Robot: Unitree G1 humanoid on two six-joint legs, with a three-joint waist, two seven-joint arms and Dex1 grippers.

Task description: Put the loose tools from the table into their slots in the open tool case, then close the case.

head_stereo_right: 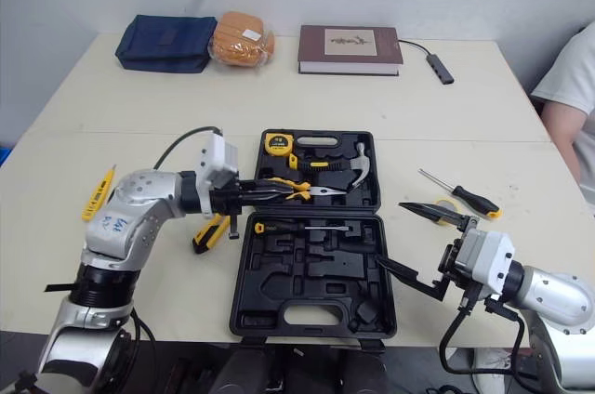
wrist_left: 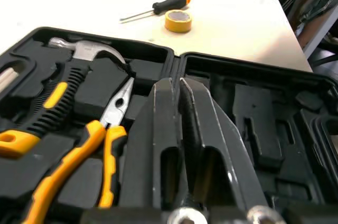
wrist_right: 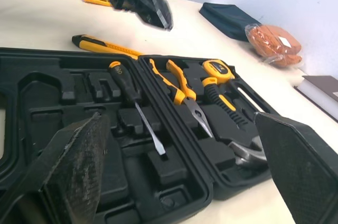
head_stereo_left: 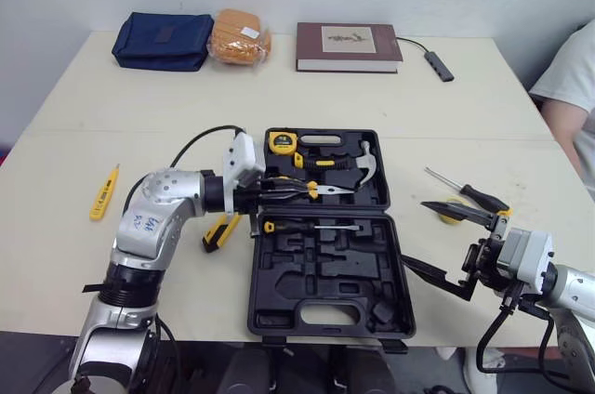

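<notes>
The black tool case (head_stereo_left: 390, 255) lies open in the middle of the table. In it lie a yellow tape measure (head_stereo_left: 282, 142), a hammer (head_stereo_left: 349, 164), yellow-handled pliers (head_stereo_left: 311, 190) and a screwdriver (head_stereo_left: 307, 227). My left gripper (head_stereo_left: 277, 191) hovers at the case's left edge, shut and holding nothing, with the pliers (wrist_left: 113, 113) just beside its fingers. A yellow utility knife (head_stereo_left: 220, 231) lies against the case's left side, and a yellow tester pen (head_stereo_left: 104, 191) further left. Right of the case lie a black-handled screwdriver (head_stereo_left: 469, 191) and a yellow tape roll (wrist_left: 178, 20). My right gripper (head_stereo_left: 416, 234) stands wide open and empty beside them.
Along the far edge lie a navy pouch (head_stereo_left: 163, 39), an orange packet (head_stereo_left: 239, 37), a brown book (head_stereo_left: 349, 45) and a cabled adapter (head_stereo_left: 440, 66). A person's arm and sleeve (head_stereo_left: 572, 87) show at the table's right side.
</notes>
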